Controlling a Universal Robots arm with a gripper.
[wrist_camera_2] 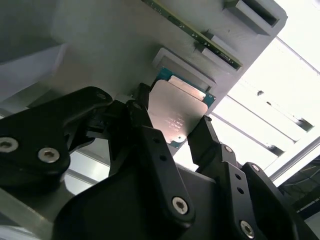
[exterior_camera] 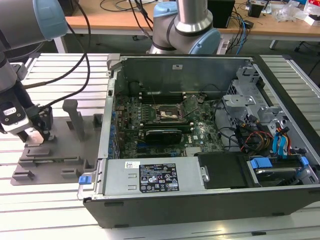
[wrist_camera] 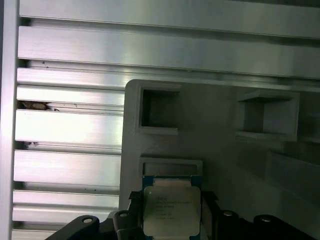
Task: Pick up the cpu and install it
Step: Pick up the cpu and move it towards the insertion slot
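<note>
the cpu (wrist_camera_2: 176,107) is gripped by two opposite edges between the black fingers (wrist_camera_2: 202,139) of the gripper (exterior_camera: 34,136). it is held over the grey fixture tray (exterior_camera: 65,162), close to a shallow recess near the tray's edge on the exterior view's left. the tray is laid on the slatted table (exterior_camera: 50,215) beside the opened computer case (exterior_camera: 200,200), whose socket (exterior_camera: 168,114) is seen well apart from the gripper.
</note>
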